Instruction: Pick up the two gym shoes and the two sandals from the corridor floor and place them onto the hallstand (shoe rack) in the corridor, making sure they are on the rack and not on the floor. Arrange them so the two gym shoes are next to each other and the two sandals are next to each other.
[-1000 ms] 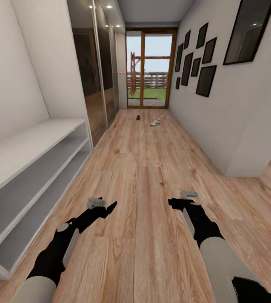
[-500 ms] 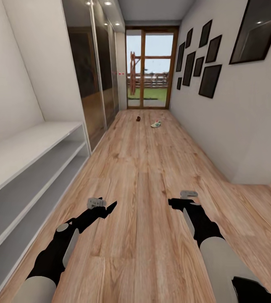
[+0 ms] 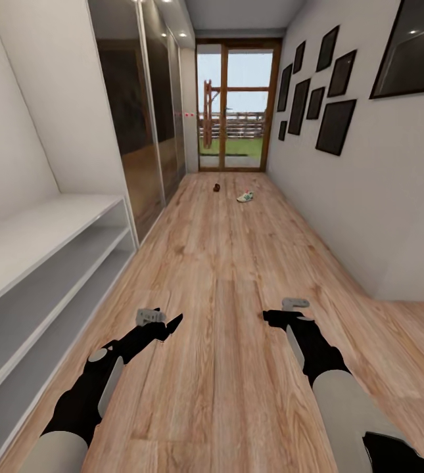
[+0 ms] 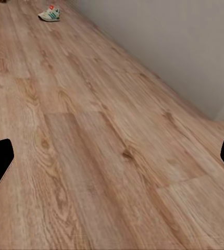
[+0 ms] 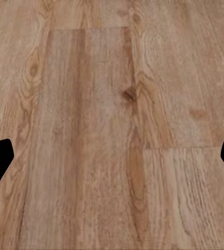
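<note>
Far down the corridor floor [image 3: 225,263], a white gym shoe [image 3: 245,196] with green stripes lies near the glass door. Just left of it is a small brown sandal [image 3: 216,188]. The left wrist view has the same gym shoe [image 4: 49,14] far off. The light grey hallstand [image 3: 47,256] runs along the left wall, and its shelves are bare. My left gripper [image 3: 165,323] and right gripper [image 3: 279,315] hover low over the planks. Both are open and hold nothing, with their fingertips spread wide in the left wrist view [image 4: 112,161] and right wrist view [image 5: 112,161].
A mirrored sliding-door wardrobe [image 3: 146,125] follows the hallstand on the left. Dark picture frames [image 3: 335,125] hang on the right wall, which ends at a corner [image 3: 386,289] near me. The glass door [image 3: 231,108] closes the corridor's far end.
The camera has moved forward along the corridor: the hallstand and the right wall corner have slid closer and outward. Both arms keep the same pose in the picture.
</note>
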You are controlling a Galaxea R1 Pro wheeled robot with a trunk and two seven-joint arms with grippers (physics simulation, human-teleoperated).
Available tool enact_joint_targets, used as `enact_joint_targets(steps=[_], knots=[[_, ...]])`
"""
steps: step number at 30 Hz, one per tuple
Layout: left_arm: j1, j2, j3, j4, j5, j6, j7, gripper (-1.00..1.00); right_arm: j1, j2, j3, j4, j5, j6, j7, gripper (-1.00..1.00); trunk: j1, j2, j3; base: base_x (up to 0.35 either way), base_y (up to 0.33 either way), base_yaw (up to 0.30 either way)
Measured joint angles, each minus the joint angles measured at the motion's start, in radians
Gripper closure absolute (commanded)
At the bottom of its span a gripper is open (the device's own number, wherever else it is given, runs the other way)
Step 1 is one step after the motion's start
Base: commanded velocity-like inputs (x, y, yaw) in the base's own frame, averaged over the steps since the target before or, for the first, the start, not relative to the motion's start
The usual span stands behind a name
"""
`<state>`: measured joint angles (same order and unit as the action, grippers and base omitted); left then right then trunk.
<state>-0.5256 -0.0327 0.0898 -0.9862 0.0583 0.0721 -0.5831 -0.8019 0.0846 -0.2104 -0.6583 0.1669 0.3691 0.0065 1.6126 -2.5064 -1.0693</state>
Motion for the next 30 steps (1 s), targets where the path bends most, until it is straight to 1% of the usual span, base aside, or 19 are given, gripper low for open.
enact_joint_targets(steps=[17,20,30], knots=[[0.0,-0.002,-0.002,-0.001,0.001,0.001,0.0,-1.0,0.0,0.003,0.002,0.002,0.001,0.0,0.001,-1.0,0.0,0.0,0.0,0.345,0.0,0.0],[0.0,-0.014,-0.003,0.001,0.0,0.0,0.001,-1.0,0.0,0.003,0.002,0.001,0.001,0.0,0.001,-1.0,0.0,0.0,0.0,0.345,0.0,0.0],[0.0,-0.019,-0.003,0.002,0.0,0.0,0.002,-1.0,-0.001,0.003,0.002,0.002,0.0,-0.001,0.001,-1.0,0.0,0.0,0.0,0.345,0.0,0.0]])
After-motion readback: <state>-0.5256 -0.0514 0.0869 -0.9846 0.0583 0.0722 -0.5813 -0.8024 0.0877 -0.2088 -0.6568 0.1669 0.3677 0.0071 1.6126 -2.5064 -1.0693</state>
